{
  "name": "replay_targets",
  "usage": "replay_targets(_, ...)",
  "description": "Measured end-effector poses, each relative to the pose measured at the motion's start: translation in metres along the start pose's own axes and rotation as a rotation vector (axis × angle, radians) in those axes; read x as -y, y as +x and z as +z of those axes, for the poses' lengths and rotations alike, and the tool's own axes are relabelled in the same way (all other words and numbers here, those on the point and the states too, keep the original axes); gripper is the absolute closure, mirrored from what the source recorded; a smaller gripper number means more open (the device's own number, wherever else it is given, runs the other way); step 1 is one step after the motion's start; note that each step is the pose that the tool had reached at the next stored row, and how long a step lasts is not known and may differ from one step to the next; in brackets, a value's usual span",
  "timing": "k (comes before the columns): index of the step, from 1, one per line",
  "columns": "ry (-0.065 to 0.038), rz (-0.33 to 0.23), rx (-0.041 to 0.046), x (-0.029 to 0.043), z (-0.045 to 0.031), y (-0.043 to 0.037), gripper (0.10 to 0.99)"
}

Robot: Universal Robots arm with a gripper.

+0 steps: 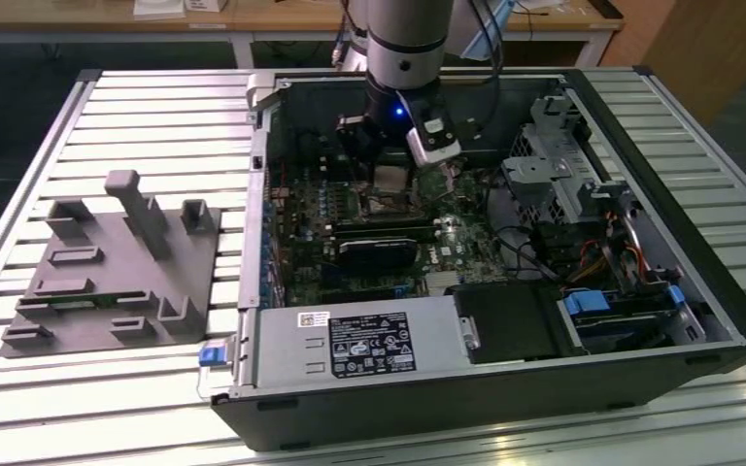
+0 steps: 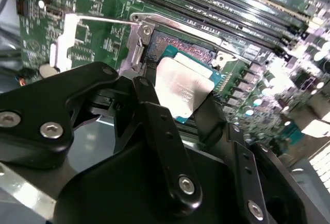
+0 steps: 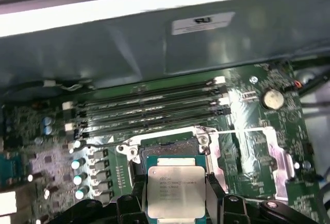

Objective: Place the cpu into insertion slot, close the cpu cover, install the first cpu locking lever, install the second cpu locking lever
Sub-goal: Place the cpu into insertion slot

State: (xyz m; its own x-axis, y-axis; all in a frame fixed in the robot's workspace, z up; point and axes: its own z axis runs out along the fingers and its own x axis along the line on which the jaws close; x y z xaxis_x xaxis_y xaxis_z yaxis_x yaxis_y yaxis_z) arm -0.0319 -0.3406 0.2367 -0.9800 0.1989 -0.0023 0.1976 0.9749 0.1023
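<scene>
The cpu [image 3: 176, 193] hangs pale metal top uppermost, pinched on two opposite edges between the black fingers [image 3: 215, 195] of my gripper [image 3: 176, 185]. The gripper is thus closed on the chip and carries nothing else.

The insertion slot [image 3: 165, 149] lies directly under and just beyond the cpu. In the first wrist view the chip overlaps the near part of the slot's dark centre, and the far part and silvery rim show past its far edge. In the second wrist view the cpu [image 2: 181, 87] likewise sits over the slot [image 2: 180, 46], its green underside edge showing. I judge it to be above the slot and not yet seated, though I cannot tell whether any edge touches. The chip is nearly square, so no long axis governs. Its sides run roughly parallel to the slot's rim, which suggests the alignment is close.

Beside the slot a silvery frame plate, which I take to be the cpu cover [image 3: 270, 152], stands swung clear, leaving the slot uncovered. Farther out run the long black memory slots [image 3: 149, 105] on the green circuit board [image 3: 247, 100]. In the exterior view the whole sits inside an open computer case [image 1: 503, 398] on a slatted worktop [image 1: 152, 126].
</scene>
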Motion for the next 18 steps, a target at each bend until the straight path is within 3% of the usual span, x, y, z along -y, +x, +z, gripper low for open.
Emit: replay_targets(18,0.001,0.319,0.0328,0.0003,0.0026,0.0,0.545)
